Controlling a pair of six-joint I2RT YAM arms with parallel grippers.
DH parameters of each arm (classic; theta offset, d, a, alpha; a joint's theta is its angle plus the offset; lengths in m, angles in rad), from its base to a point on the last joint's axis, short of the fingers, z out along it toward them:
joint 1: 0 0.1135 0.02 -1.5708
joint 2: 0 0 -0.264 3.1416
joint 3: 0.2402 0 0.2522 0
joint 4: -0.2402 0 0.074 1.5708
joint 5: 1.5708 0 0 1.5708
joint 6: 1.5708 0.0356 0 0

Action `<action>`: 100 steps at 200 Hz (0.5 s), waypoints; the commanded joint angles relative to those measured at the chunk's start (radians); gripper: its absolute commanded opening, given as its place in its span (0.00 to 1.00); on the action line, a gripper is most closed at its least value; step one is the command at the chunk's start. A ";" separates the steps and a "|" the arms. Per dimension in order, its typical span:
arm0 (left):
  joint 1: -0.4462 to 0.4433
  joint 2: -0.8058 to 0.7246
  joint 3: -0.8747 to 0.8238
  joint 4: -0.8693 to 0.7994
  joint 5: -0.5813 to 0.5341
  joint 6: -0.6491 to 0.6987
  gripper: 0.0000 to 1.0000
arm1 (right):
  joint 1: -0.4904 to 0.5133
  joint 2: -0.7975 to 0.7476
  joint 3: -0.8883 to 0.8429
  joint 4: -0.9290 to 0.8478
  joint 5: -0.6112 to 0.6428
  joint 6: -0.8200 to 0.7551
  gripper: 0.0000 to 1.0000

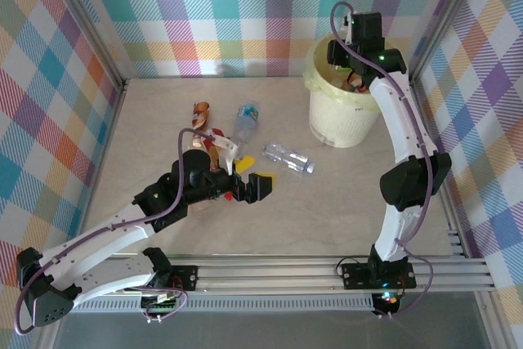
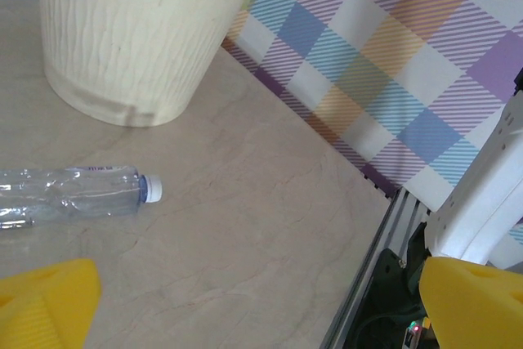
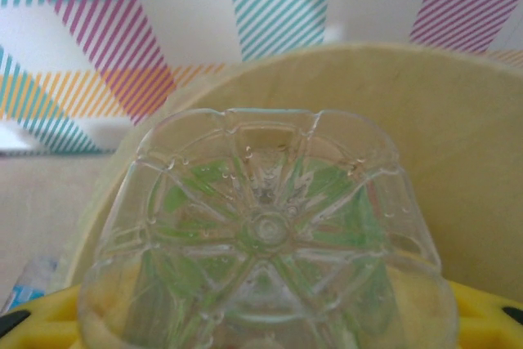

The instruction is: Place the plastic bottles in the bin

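Right gripper: our right gripper (image 3: 261, 323) is closed narrow on a green-tinted bottle (image 3: 265, 230). In the right wrist view its yellow fingers (image 3: 33, 320) show at 7 and 5 o'clock of the frame. The bottle's moulded base faces the camera between them.
Held bottle, place: we see it at the open mouth of the bin (image 1: 339, 124). The bin's pale inner wall curves behind it from 9 o'clock round to 3 o'clock.
Bin: it stands on the table (image 1: 155, 120), toward 2 o'clock from the table's middle in the top view, near the checked wall (image 1: 245, 14). A yellowish bag liner (image 1: 315, 75) is folded over its rim.
Left gripper: our left gripper (image 1: 253, 176) stands wide open and holds nothing. It is high over the table, near the middle in the top view.
Clear bottle: a clear bottle (image 1: 288, 158) lies on its side at 2 o'clock from the left gripper, apart from it. In the left wrist view it lies at 9 o'clock with its white cap pointing to 3 o'clock, and the bin stands beyond it at 11 o'clock.
Blue-labelled bottle: a blue-labelled bottle (image 1: 245, 120) lies at 12 o'clock from the left gripper.
Brown and red bottles: a cluster of brown and red bottles (image 1: 203, 112) sits at 10 to 11 o'clock from the left gripper. The left arm's cable partly hides it, so we cannot tell how many there are.
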 commanded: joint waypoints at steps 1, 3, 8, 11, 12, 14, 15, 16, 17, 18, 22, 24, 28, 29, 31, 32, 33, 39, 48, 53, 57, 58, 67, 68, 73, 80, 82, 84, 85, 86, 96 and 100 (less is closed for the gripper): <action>-0.006 -0.001 0.032 -0.026 0.000 0.011 1.00 | -0.023 0.029 0.043 -0.076 -0.109 0.003 0.56; -0.006 -0.001 0.032 -0.026 0.000 0.009 1.00 | -0.024 0.032 0.044 -0.078 -0.113 0.003 0.56; -0.006 0.000 0.032 -0.030 0.000 0.011 1.00 | -0.026 0.035 0.046 -0.088 -0.126 0.004 0.56; -0.006 -0.001 0.033 -0.030 0.001 0.011 1.00 | -0.028 0.037 0.048 -0.094 -0.131 0.005 0.56; -0.006 -0.001 0.033 -0.031 0.001 0.011 1.00 | -0.029 0.039 0.048 -0.096 -0.135 0.005 0.56; -0.006 -0.001 0.033 -0.031 0.003 0.010 1.00 | -0.029 0.041 0.050 -0.098 -0.139 0.005 0.56; -0.006 0.000 0.033 -0.031 0.002 0.010 1.00 | -0.029 0.042 0.050 -0.099 -0.141 0.005 0.56; -0.007 0.000 0.033 -0.031 0.002 0.010 1.00 | -0.029 0.042 0.050 -0.101 -0.143 0.005 0.56; -0.007 0.000 0.032 -0.032 0.002 0.010 1.00 | -0.030 0.042 0.050 -0.102 -0.146 0.005 0.56; -0.007 -0.001 0.032 -0.032 0.002 0.011 1.00 | -0.030 0.043 0.050 -0.103 -0.148 0.004 0.56; -0.007 0.000 0.033 -0.034 0.002 0.011 1.00 | -0.032 0.044 0.050 -0.105 -0.156 0.005 0.56; -0.006 -0.001 0.032 -0.034 0.003 0.010 1.00 | -0.032 0.044 0.050 -0.106 -0.159 0.006 0.56; -0.007 -0.001 0.032 -0.036 0.002 0.011 1.00 | -0.035 0.047 0.052 -0.110 -0.168 0.007 0.57; -0.006 -0.001 0.033 -0.037 0.002 0.012 1.00 | -0.035 0.047 0.053 -0.112 -0.170 0.007 0.57; -0.007 -0.001 0.031 -0.039 0.002 0.012 1.00 | -0.035 0.048 0.054 -0.116 -0.171 0.009 0.58; -0.007 0.000 0.033 -0.039 0.001 0.011 1.00 | -0.035 0.049 0.056 -0.118 -0.171 0.010 0.58; -0.007 0.001 0.033 -0.039 0.001 0.012 1.00 | -0.035 0.049 0.057 -0.120 -0.172 0.011 0.58; -0.006 0.000 0.034 -0.041 -0.001 0.013 1.00 | -0.038 0.053 0.064 -0.130 -0.175 0.014 0.60; -0.007 0.000 0.033 -0.047 -0.005 0.018 1.00 | -0.038 0.055 0.071 -0.140 -0.168 0.013 0.61; -0.007 0.002 0.033 -0.050 -0.009 0.019 1.00 | -0.038 0.053 0.074 -0.143 -0.162 0.013 0.62; -0.006 0.003 0.033 -0.053 -0.011 0.020 1.00 | -0.038 0.050 0.076 -0.144 -0.158 0.014 0.63; -0.007 0.003 0.033 -0.053 -0.011 0.021 1.00 | -0.038 0.049 0.076 -0.144 -0.158 0.014 0.64; -0.006 0.006 0.032 -0.057 -0.013 0.020 1.00 | -0.038 0.041 0.076 -0.144 -0.153 0.013 0.67; -0.006 0.005 0.032 -0.057 -0.013 0.020 1.00 | -0.038 0.040 0.075 -0.144 -0.154 0.013 0.67; -0.006 0.005 0.030 -0.056 -0.013 0.018 1.00 | -0.038 0.035 0.078 -0.145 -0.151 0.010 0.68; -0.006 0.006 0.030 -0.053 -0.012 0.015 1.00 | -0.038 0.029 0.081 -0.146 -0.146 0.007 0.69; -0.007 0.007 0.029 -0.053 -0.011 0.014 1.00 | -0.038 0.027 0.083 -0.148 -0.145 0.007 0.69; -0.006 0.008 0.028 -0.052 -0.009 0.013 1.00 | -0.038 0.025 0.085 -0.148 -0.144 0.005 0.69; -0.006 0.008 0.028 -0.052 -0.010 0.013 1.00 | -0.038 0.024 0.086 -0.149 -0.144 0.004 0.70; -0.006 0.008 0.030 -0.052 -0.010 0.012 1.00 | -0.038 0.023 0.086 -0.149 -0.144 0.004 0.70; -0.006 0.007 0.031 -0.049 -0.009 0.009 1.00 | -0.038 0.012 0.090 -0.153 -0.142 -0.003 0.72; -0.007 0.008 0.030 -0.049 -0.010 0.010 1.00 | -0.038 0.007 0.091 -0.155 -0.141 -0.009 0.72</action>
